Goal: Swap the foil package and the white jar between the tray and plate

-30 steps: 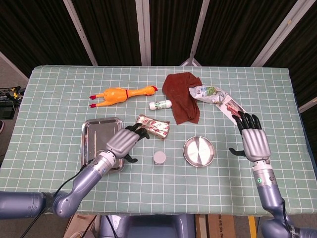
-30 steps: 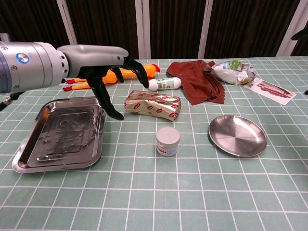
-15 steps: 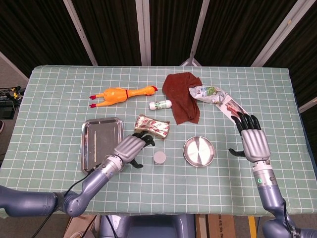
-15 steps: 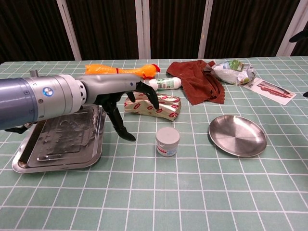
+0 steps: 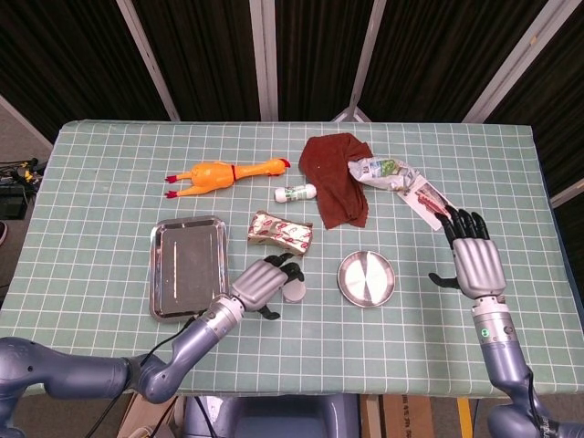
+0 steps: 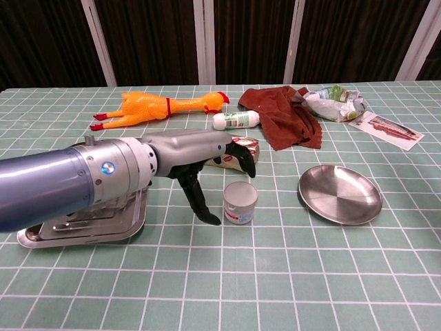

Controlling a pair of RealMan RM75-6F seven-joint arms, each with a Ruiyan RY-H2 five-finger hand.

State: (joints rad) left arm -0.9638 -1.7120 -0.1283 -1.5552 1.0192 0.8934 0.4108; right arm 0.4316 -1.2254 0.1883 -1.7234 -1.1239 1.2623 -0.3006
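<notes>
The white jar point(image 5: 296, 290) point(image 6: 240, 203) stands on the table between the steel tray point(image 5: 187, 265) point(image 6: 48, 232) and the round metal plate point(image 5: 367, 278) point(image 6: 339, 193). Behind the jar lies the foil package point(image 5: 280, 232) point(image 6: 238, 149), also on the table. My left hand point(image 5: 263, 283) point(image 6: 207, 169) hovers just left of the jar, fingers spread over its top and thumb down beside it, holding nothing. At the right table edge my right hand point(image 5: 474, 259) is raised and open, clear of everything. Tray and plate hold nothing.
A rubber chicken point(image 5: 223, 172) point(image 6: 160, 105) lies at the back left. A small white bottle point(image 5: 295, 192) point(image 6: 236, 120), a brown cloth point(image 5: 336, 176) point(image 6: 286, 114), a crumpled wrapper point(image 5: 381, 172) point(image 6: 333, 103) and a leaflet point(image 5: 429, 197) point(image 6: 384, 128) lie toward the back right.
My left hand has moved right from over the tray's edge to beside the white jar. The right hand has drifted slightly right. No object has shifted.
</notes>
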